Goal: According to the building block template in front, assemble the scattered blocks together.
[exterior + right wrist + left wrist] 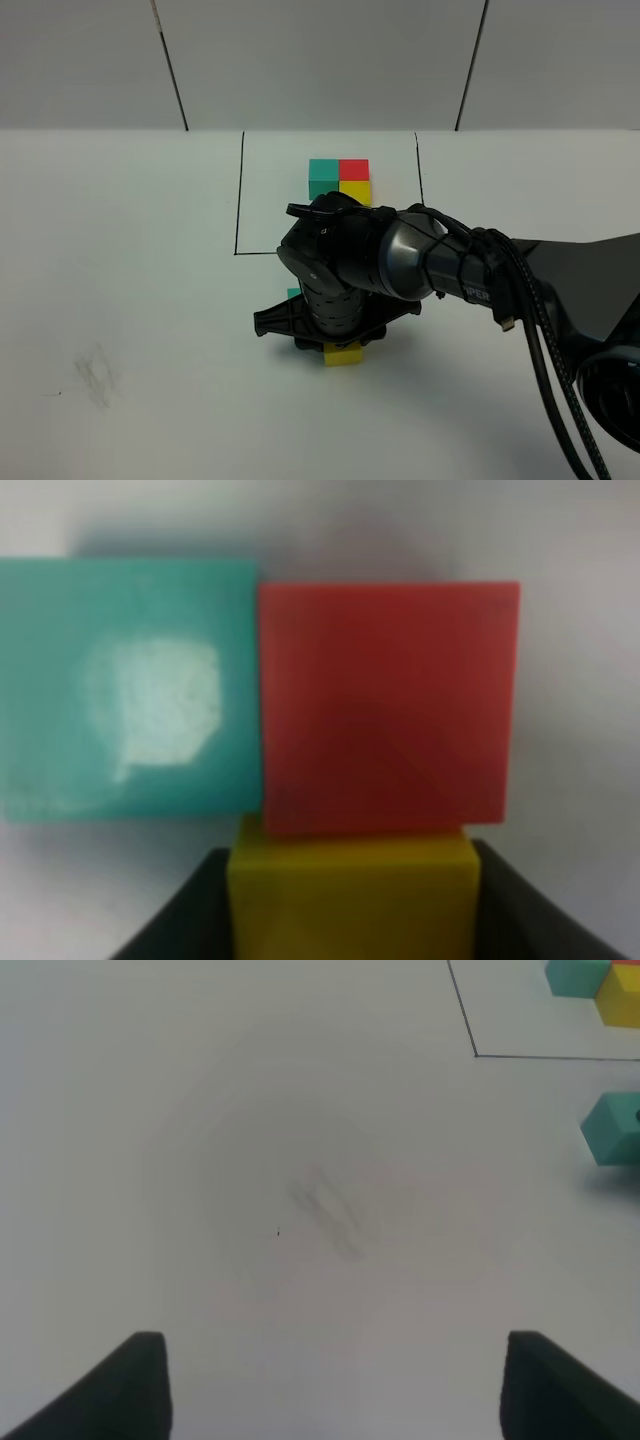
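place: lab test bench | cues: bare white tabletop; plain panelled wall; taped outline

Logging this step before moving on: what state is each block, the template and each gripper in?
Framed teal-red-yellow block template: assembled, untouched.
Loose teal cube: flush against red cube.
Loose red cube: between teal and yellow.
Loose yellow cube: gripped, against red.
Right gripper: shut on yellow cube.
Left gripper: open, empty.
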`<state>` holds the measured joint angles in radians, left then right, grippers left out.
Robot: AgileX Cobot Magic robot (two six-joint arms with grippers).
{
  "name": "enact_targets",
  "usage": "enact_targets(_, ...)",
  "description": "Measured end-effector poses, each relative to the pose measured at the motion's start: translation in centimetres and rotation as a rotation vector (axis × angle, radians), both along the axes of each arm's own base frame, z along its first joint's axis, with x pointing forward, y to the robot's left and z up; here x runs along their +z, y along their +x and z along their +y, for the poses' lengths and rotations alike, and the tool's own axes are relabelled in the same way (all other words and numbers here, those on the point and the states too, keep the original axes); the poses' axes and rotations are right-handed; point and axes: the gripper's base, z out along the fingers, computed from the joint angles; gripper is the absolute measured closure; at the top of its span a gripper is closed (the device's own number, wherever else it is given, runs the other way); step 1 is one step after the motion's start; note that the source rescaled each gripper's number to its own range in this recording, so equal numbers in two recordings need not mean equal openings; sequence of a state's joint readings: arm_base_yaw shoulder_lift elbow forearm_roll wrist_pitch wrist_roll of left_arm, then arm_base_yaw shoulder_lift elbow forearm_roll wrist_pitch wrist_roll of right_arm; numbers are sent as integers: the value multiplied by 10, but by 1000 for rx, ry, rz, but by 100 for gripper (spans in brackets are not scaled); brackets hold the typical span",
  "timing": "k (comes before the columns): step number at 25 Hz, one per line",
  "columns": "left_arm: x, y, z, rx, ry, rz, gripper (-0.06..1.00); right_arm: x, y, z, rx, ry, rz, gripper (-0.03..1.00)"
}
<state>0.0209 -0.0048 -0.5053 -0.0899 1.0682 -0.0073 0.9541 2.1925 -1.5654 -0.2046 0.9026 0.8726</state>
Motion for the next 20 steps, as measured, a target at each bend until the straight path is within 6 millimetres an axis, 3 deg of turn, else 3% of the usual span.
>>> enact_targets(20, 0, 0, 0, -3, 7, 0, 39, -5, 1, 0, -17, -18, 13, 75)
